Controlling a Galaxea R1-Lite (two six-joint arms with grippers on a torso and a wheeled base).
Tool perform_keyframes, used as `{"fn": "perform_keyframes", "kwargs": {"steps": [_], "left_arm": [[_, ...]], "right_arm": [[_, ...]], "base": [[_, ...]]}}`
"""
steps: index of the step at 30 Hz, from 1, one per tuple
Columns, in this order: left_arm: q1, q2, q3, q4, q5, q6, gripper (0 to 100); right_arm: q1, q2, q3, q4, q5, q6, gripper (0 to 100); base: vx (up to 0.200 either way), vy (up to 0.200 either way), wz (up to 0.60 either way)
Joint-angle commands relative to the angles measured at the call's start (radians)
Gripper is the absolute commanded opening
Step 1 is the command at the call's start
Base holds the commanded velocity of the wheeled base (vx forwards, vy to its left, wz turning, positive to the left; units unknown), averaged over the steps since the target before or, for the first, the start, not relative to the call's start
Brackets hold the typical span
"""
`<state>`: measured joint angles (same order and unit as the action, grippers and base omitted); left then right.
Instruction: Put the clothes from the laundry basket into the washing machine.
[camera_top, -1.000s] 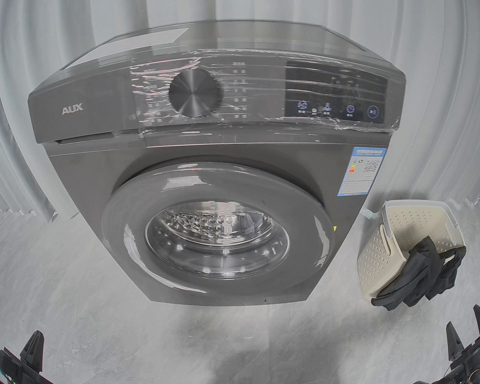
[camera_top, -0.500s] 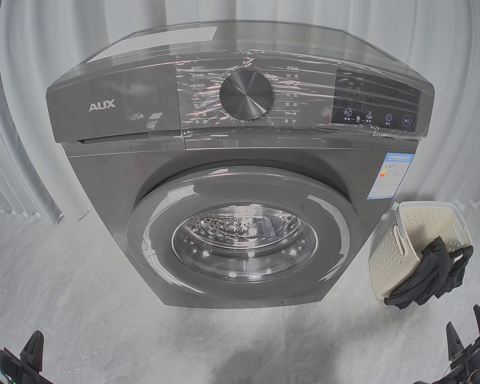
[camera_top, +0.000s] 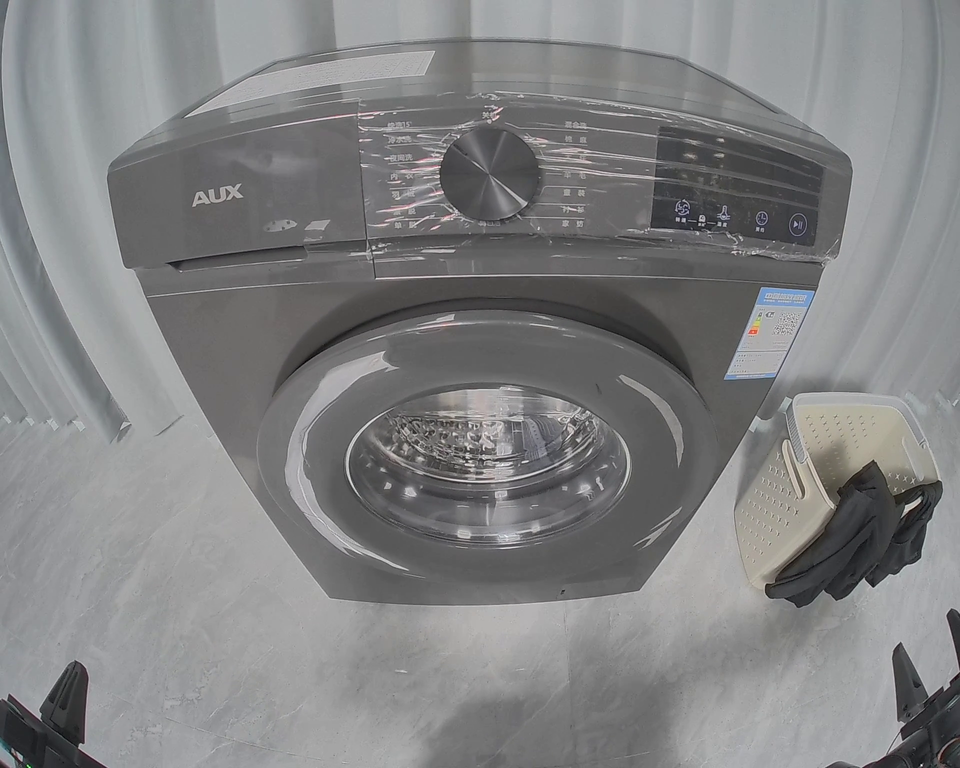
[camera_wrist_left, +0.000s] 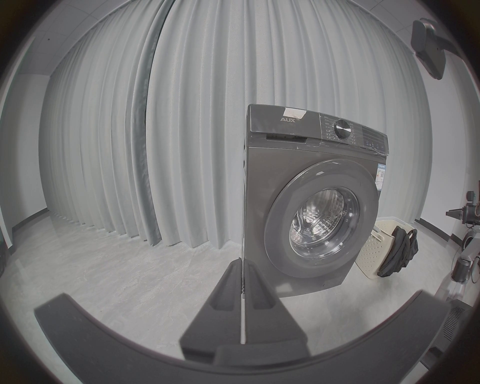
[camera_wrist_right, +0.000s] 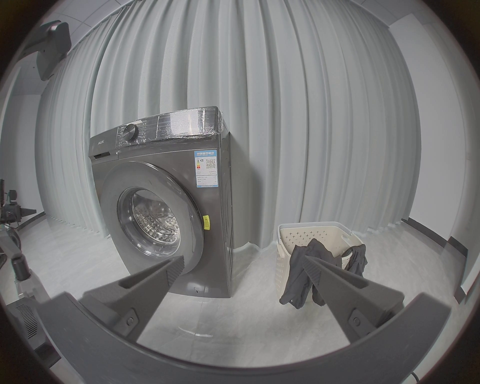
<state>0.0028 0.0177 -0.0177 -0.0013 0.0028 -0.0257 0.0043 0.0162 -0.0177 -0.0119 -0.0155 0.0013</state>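
Risks first. The washing machine (camera_top: 480, 300) door (camera_top: 490, 460) is shut, so nothing goes in until it's opened. If I grab cloth first, I judge I'd be left working the door with one arm.

The clothes (camera_top: 850, 545) hang over the near rim of the laundry basket (camera_top: 785, 490), mostly down its outside wall. The basket looks like light perforated plastic. A pull sideways rather than upward could drag or tip it, I reckon. A pinch on one loose fold may lift only part of the load and trail the rest on the floor (camera_top: 200, 620).

The basket sits just right of the machine's right front corner, so a door swinging that way could crowd it. I can't tell the hinge side.

Left gripper (camera_wrist_left: 242, 265): fingers pressed together, nothing held. Right gripper (camera_wrist_right: 242, 260): spread wide, empty. Both are low and near me, well apart from machine and basket.

The clothes are dark, near black, limp and creased, bunched at the rim with two hanging lobes. I can't tell if that's one garment or two. The basket is cream, upright, on the floor.
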Motion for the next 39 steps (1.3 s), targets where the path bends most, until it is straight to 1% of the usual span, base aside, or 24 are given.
{"fn": "perform_keyframes", "kwargs": {"steps": [1,36,39], "left_arm": [[0.0,-0.018,0.016,0.0,0.0,0.0,0],[0.0,-0.018,0.016,0.0,0.002,0.001,0],[0.0,-0.018,0.016,0.0,0.0,0.0,0]], "right_arm": [[0.0,-0.016,0.018,0.0,0.0,0.0,100],[-0.001,-0.016,0.018,0.0,0.0,0.002,100],[-0.001,-0.016,0.018,0.001,-0.001,0.008,100]], "base": [[0.0,0.0,0.0],[0.0,0.0,0.0],[0.2,0.0,0.0]]}}
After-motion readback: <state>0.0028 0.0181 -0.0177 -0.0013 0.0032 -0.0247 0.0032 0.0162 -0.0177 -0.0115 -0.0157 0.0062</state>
